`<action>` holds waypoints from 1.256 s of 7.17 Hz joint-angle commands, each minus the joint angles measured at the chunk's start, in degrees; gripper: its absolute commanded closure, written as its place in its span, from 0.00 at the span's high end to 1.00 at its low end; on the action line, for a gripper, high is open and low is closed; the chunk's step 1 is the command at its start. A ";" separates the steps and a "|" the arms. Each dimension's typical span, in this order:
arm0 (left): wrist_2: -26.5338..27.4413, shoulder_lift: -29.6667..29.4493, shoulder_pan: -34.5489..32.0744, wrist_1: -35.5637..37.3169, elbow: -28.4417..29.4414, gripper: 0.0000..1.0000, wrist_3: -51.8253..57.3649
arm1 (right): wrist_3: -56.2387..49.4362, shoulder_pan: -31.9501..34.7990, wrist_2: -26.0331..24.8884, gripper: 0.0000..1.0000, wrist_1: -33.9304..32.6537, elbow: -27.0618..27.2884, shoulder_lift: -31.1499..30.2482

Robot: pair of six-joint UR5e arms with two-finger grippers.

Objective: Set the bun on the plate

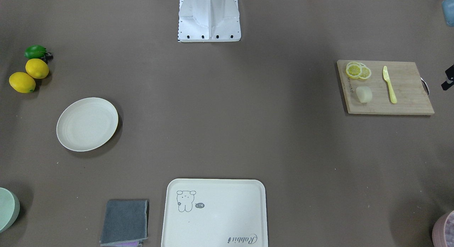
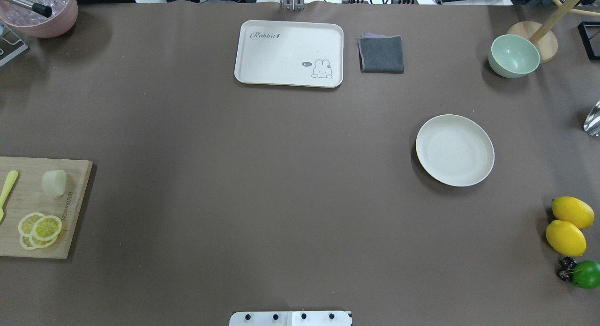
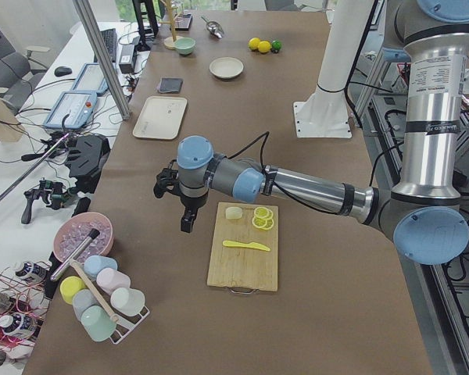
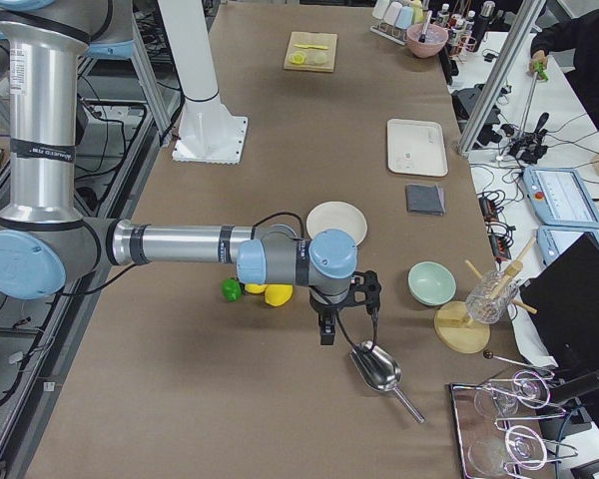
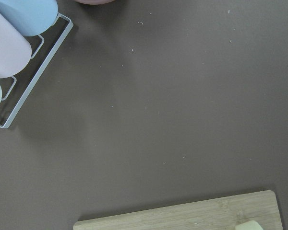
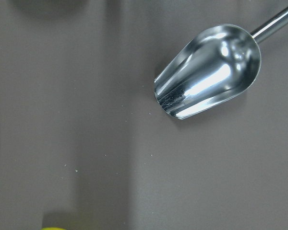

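The left gripper (image 3: 187, 221) and right gripper (image 4: 325, 331) show only in the side views, and their jaws stand open. The left hangs just beside the cutting board (image 2: 28, 195), which the overhead view cuts off; the right hangs near a metal scoop (image 6: 209, 69). On the board lie lemon slices (image 2: 40, 228), a yellow knife (image 2: 8, 188) and the bun (image 2: 54, 182), a pale cream, soft-looking lump. The plate (image 2: 454, 150) lies well apart; farther off are a tray (image 2: 288, 53) and a grey cloth (image 2: 381, 54).
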 commanded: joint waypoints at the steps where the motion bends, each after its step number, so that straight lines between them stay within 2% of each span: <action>1: -0.22 0.71 0.02 -0.28 -0.18 0.98 -1.63 | 0.02 0.00 3.13 1.00 -0.02 0.16 -0.66; 2: -0.22 1.15 0.02 -0.37 -0.44 0.98 -1.63 | 0.19 0.00 8.27 1.00 0.06 0.24 -0.83; 4: -0.49 1.60 0.11 -1.06 -0.70 0.98 -4.95 | 2.19 -2.88 10.42 1.00 7.58 -0.45 -1.79; 7: -0.84 1.60 0.99 -3.36 -0.53 0.98 -8.22 | 18.52 -14.64 6.14 0.98 16.30 -0.63 -1.28; 8: -0.84 1.51 1.34 -3.36 -0.53 0.98 -8.31 | 21.35 -17.90 4.90 0.97 17.28 -0.98 0.21; 9: -0.84 1.16 1.86 -3.44 -0.27 0.98 -8.40 | 23.03 -20.54 4.80 0.97 17.29 -3.25 4.49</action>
